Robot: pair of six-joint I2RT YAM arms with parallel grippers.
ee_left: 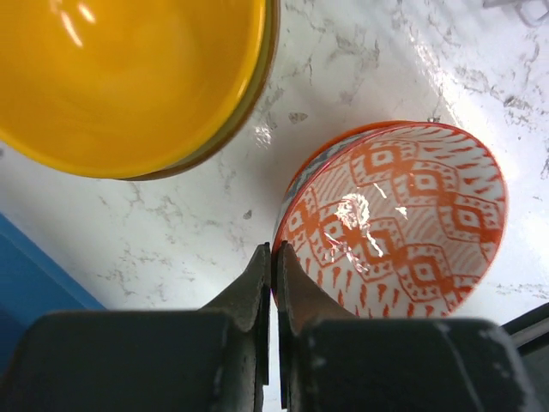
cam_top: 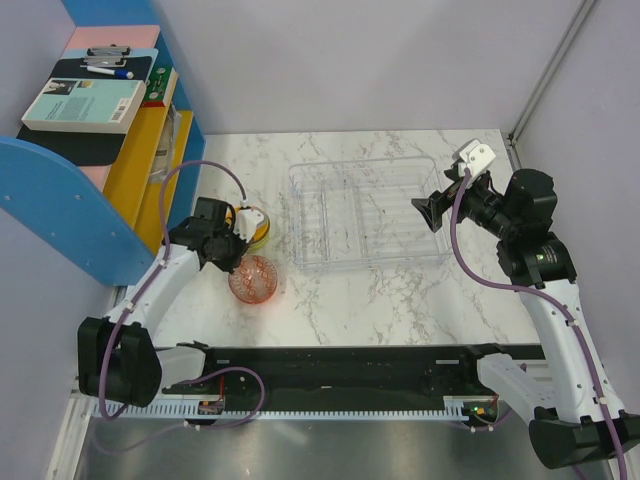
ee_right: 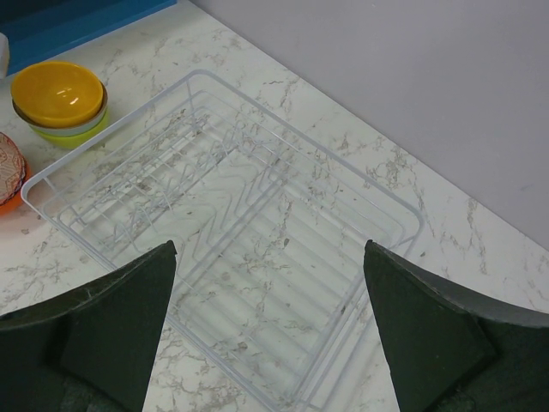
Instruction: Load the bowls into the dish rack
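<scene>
A red-orange patterned bowl [cam_top: 253, 278] sits left of the dish rack, tilted toward the left wrist camera [ee_left: 403, 215]. My left gripper [cam_top: 228, 252] is shut on its near rim, with the rim pinched between the fingers [ee_left: 274, 257]. A stack of bowls with a yellow-orange one on top [cam_top: 250, 222] stands just behind it and fills the upper left of the left wrist view [ee_left: 129, 77]. The right wrist view shows a lime green bowl [ee_right: 73, 136] under the yellow one [ee_right: 58, 94]. The clear dish rack [cam_top: 365, 163] holds no bowls. My right gripper [cam_top: 432, 212] is open above its right end [ee_right: 270, 249].
A blue shelf unit [cam_top: 60, 190] with books and a clipboard stands at the left edge of the marble table, close to the left of the bowl stack. Purple cables loop over both arms. Grey walls close off the back and the right.
</scene>
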